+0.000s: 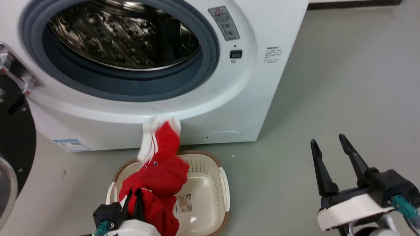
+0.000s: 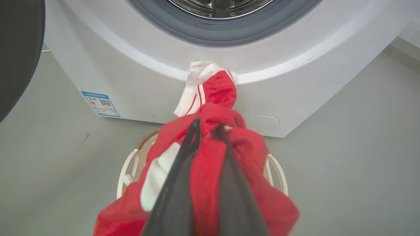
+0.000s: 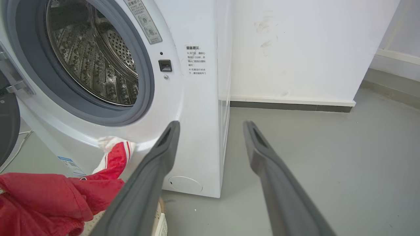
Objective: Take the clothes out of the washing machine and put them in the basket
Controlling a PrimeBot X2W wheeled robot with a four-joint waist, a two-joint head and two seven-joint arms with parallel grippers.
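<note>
The clothes [image 1: 160,177], a soft bundle of bright red fabric with white stripes and trim, sit in the lower centre-left of my head view, above the cream plastic laundry basket [image 1: 225,186] with its perforated sides and brown rim. My left gripper [image 1: 134,193] is clenched on the bundle. In the left wrist view its two dark fingers [image 2: 229,183] stand close together with red cloth pinched between them and spilling out on both sides.

From the grip, a narrow red tail with white stripes and a white end runs up the frame. It reaches the lower edge of the white ring around the porthole of the large white front-loading washing machine [image 1: 229,108]. I cannot tell whether that end touches the ring or only hangs before it, since it is blurred.

The perforated steel drum [image 1: 124,32] fills the upper left behind the grey gasket, and the black-rimmed glass door [image 1: 13,141] stands open at the left edge.

The basket rests on the grey floor [image 1: 328,82] just in front of the machine, and a label sticker [image 1: 183,203] shows on its bottom.

My right gripper [image 1: 327,139] is at the lower right, well apart from the basket. Its fingers are spread wide and grasp nothing.
</note>
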